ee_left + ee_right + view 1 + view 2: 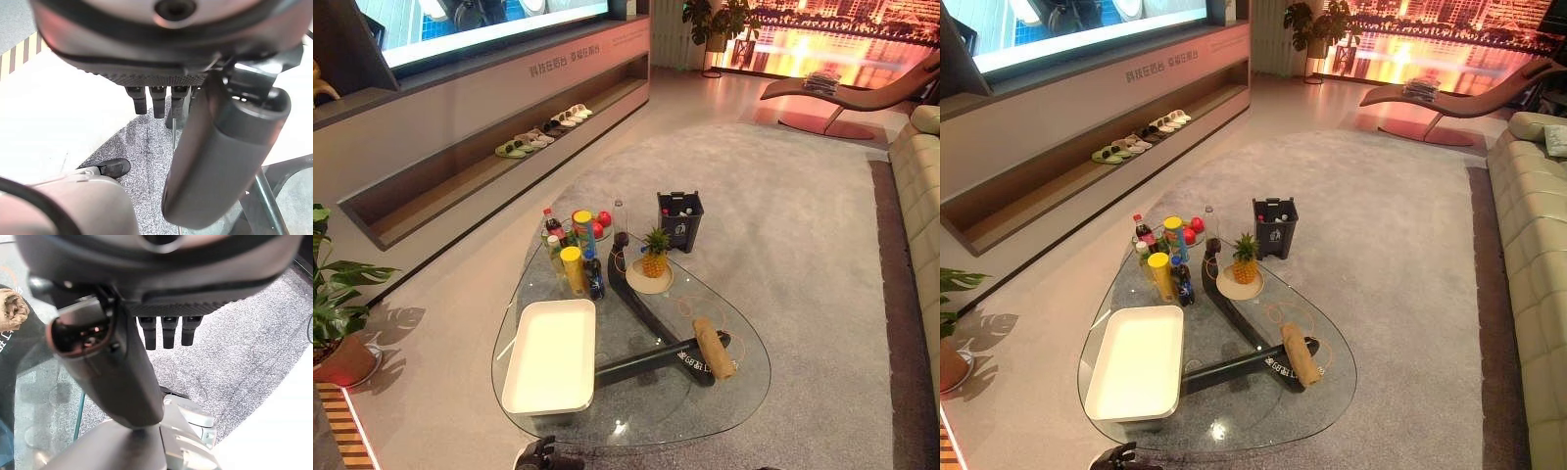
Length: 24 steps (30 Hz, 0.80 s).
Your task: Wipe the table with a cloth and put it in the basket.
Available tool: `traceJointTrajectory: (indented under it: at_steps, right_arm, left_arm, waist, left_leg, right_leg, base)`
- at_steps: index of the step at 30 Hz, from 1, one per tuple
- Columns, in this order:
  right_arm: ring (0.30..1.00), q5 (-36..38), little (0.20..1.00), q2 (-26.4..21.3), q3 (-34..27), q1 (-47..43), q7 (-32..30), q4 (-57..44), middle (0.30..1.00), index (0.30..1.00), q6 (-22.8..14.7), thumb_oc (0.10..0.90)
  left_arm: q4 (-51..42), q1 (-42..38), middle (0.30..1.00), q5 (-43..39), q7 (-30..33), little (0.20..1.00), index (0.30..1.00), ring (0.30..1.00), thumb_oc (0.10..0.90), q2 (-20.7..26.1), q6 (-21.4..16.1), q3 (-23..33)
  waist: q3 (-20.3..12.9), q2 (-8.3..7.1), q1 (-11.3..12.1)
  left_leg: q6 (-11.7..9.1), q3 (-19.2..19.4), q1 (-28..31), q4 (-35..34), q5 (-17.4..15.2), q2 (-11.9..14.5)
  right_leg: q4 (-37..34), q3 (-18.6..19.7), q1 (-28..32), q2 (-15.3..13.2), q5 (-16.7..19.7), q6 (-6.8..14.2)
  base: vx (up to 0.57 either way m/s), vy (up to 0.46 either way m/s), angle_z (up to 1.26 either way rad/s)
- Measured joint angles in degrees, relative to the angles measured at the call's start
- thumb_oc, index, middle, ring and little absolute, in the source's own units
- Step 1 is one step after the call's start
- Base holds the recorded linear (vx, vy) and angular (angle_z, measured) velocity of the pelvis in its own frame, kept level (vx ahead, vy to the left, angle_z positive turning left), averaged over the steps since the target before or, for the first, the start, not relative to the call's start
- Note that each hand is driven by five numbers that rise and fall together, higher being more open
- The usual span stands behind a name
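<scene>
The rolled tan cloth [715, 348] lay on the rounded glass worktop [744, 387], well right of the shallow white rectangular basket [551, 354], untouched. Left hand [161, 100] and right hand [166, 330] hung relaxed, fingers straight and empty, likely before reaching.

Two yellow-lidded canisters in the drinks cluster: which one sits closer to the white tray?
The canister with the all-yellow body, at the cluster's near edge, just beyond the white tray. The other canister has a patterned body and stands farther back, by the red fruit.
</scene>
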Motion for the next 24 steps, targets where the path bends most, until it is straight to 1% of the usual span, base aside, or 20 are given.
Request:
traceJointTrajectory:
  at_steps: [24]
  right_arm:
    - [0.900,-0.02,0.900,-0.04,0.01,0.01,0.03,-0.01,0.900,0.900,-0.11,0.800]
  left_arm:
    - [0.00,0.00,0.900,0.00,0.01,0.900,0.900,0.900,0.800,0.01,0.01,0.00]
  waist:
    - [0.20,-0.02,0.00]
  left_leg:
    - [0.01,0.00,0.02,0.02,0.01,-0.01]
  right_leg:
    - [0.00,0.01,0.03,0.00,0.03,0.02]
  base:
    - [0.00,0.000,0.00]
